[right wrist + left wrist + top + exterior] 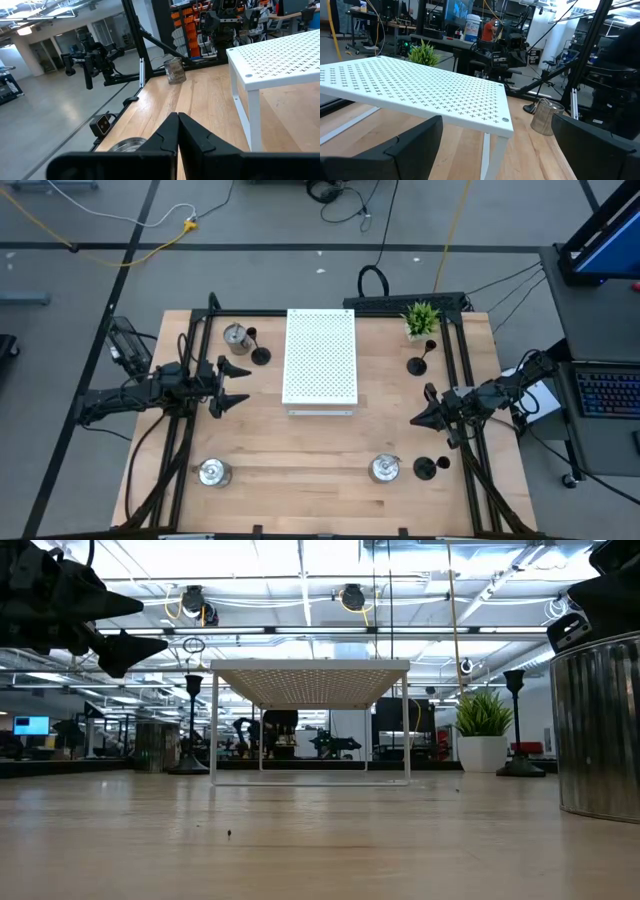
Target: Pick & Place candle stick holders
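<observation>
In the low view, a silver holder (598,730) at right was cut off by the frame edge. In the right wrist view, another silver holder (127,145) at bottom sat partly hidden behind the right gripper (177,120).

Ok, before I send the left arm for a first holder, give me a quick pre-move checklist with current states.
1. left gripper open, empty: ok.
2. right gripper shut, holding nothing: ok.
3. Nearest targets, silver holder and black holder, upright beside the white board: ok.
4. Front silver holders upright on the table: ok.
5. Placement spot marked anywhere: cannot tell.
</observation>
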Available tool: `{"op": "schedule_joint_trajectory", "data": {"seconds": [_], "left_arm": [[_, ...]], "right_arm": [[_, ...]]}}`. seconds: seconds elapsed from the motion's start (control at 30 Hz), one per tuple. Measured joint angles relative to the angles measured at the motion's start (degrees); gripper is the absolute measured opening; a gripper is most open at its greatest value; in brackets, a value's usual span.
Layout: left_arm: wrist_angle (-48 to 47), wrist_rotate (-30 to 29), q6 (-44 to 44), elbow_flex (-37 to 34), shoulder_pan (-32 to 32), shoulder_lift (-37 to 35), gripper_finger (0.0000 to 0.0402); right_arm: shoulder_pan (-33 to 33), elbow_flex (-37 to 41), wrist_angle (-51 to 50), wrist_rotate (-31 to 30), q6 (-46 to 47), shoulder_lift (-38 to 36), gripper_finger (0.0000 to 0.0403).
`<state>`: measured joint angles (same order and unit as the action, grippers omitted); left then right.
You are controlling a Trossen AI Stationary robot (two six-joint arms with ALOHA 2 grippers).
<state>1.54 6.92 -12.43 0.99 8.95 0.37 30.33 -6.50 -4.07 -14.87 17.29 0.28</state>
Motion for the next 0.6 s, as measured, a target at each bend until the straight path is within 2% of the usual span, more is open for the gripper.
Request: {"op": "schedule_joint_trajectory", "data": {"seconds": [0.4, 0.6], "left_arm": [[0.0, 0.0, 0.0, 0.0, 0.0, 0.0, 0.0379], [0.0, 0.0, 0.0, 0.0, 0.0, 0.0, 0.0379]], "right_arm": [[0.0, 0.0, 0.7, -0.1, -1.4, 0.0, 0.0], [0.0, 0.4, 5.6, -4.9, -4.5, 0.1, 0.0]]}}
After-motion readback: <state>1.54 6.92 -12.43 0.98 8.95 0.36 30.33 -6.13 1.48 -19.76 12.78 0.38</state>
